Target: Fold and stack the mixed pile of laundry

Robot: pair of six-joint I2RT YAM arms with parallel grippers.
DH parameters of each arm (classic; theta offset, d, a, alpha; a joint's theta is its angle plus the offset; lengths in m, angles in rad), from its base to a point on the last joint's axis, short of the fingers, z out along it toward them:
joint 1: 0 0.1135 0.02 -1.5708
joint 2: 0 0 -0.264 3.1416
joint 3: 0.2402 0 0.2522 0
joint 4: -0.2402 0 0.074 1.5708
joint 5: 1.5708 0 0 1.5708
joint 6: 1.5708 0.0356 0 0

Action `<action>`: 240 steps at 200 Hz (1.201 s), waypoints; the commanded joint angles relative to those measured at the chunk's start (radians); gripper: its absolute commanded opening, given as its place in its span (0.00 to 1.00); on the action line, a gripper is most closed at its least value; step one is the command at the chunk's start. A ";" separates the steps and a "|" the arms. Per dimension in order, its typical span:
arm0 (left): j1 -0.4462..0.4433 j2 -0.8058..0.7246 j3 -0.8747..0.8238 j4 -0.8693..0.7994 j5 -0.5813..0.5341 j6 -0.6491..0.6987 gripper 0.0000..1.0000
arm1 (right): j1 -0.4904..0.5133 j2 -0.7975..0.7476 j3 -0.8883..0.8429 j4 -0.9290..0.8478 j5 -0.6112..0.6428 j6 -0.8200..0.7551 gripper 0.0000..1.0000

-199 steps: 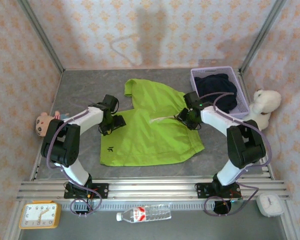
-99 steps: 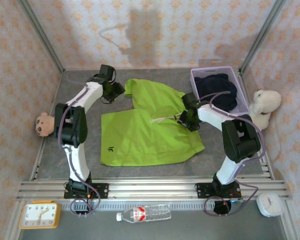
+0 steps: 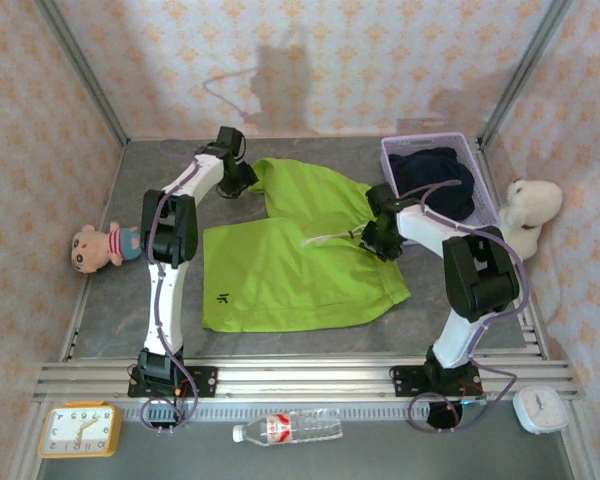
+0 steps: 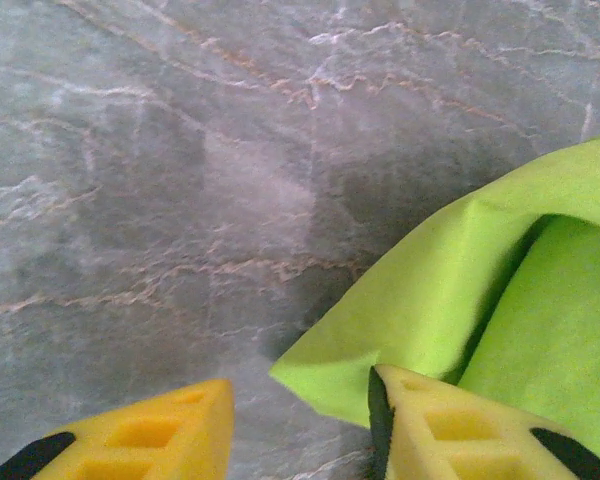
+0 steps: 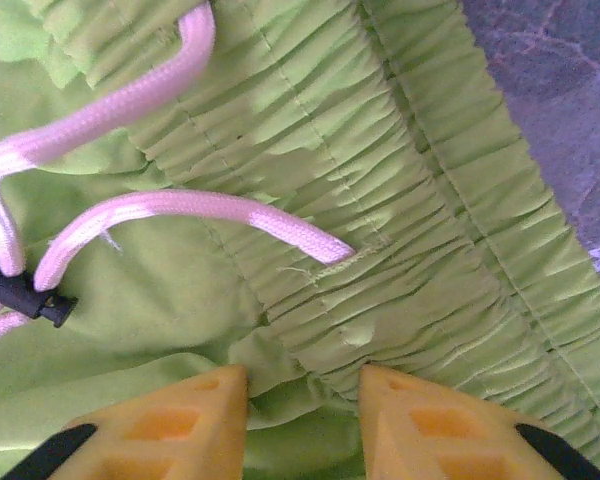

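A pair of lime-green shorts (image 3: 300, 260) is spread nearly flat on the grey tabletop (image 3: 110, 300), near its middle. One leg is angled toward the far side, the other is laid toward the near left, where a small dark logo (image 3: 221, 298) is printed. The gathered waistband (image 5: 400, 230) is turned to the right, and a pale pink drawstring (image 5: 180, 205) is looped across it. A dark navy garment (image 3: 435, 185) is bundled, unfolded, inside the lavender basket (image 3: 425, 140) at the far right.

Lavender basket (image 3: 388, 160) far right, white plush toy (image 3: 532, 205) beside it — 1 doll (image 3: 100, 246) left, clock (image 3: 78, 429), bottle (image 3: 288, 429)
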 commanded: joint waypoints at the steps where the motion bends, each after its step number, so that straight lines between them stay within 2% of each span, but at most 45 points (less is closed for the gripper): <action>1: -0.012 0.057 0.051 -0.002 0.015 0.022 0.35 | -0.033 -0.004 0.001 -0.069 0.039 -0.025 0.28; 25: -0.033 0.101 0.123 -0.010 0.042 0.038 0.34 | -0.046 -0.021 -0.024 -0.075 0.038 -0.035 0.25; 34: -0.043 0.121 0.157 -0.030 0.045 0.054 0.26 | -0.049 -0.027 -0.031 -0.077 0.039 -0.038 0.25; 47: -0.052 0.148 0.208 -0.076 0.042 0.076 0.00 | -0.052 -0.034 -0.037 -0.080 0.041 -0.041 0.24; 69: -0.050 0.160 0.266 -0.165 -0.023 0.112 0.00 | -0.055 -0.039 -0.040 -0.082 0.042 -0.049 0.22; 99: -0.009 0.079 0.303 -0.260 -0.271 0.252 0.00 | -0.056 -0.028 -0.033 -0.074 0.032 -0.052 0.22; 124: 0.037 -0.022 0.327 -0.285 -0.591 0.422 0.00 | -0.055 -0.024 -0.017 -0.066 0.017 -0.051 0.22; 132: 0.041 -0.053 0.326 -0.268 -0.715 0.493 0.00 | -0.055 -0.023 -0.012 -0.068 0.016 -0.053 0.22; 146: 0.029 -0.107 0.298 -0.194 -0.859 0.647 0.00 | -0.055 -0.021 -0.004 -0.071 0.011 -0.061 0.22; 160: -0.001 -0.160 0.217 -0.078 -0.930 0.793 0.00 | -0.055 -0.019 0.000 -0.074 0.007 -0.069 0.23; 171: -0.022 -0.187 0.148 -0.018 -0.926 0.848 0.00 | -0.055 -0.019 0.000 -0.073 0.003 -0.072 0.23; 176: -0.027 -0.189 0.131 -0.016 -0.908 0.851 0.10 | -0.056 -0.017 0.001 -0.071 0.001 -0.074 0.23; 186: -0.028 -0.168 0.143 -0.074 -0.890 0.802 0.54 | -0.055 -0.018 0.005 -0.071 -0.006 -0.074 0.24; 193: -0.026 -0.137 0.173 -0.141 -0.898 0.749 0.67 | -0.055 -0.021 0.008 -0.071 -0.013 -0.075 0.24; 213: -0.008 -0.063 0.261 -0.314 -0.828 0.626 0.73 | -0.052 -0.038 0.018 -0.067 -0.025 -0.082 0.26; 240: 0.002 -0.131 0.138 -0.299 -0.754 0.548 0.74 | -0.050 -0.053 0.037 -0.080 -0.029 -0.089 0.26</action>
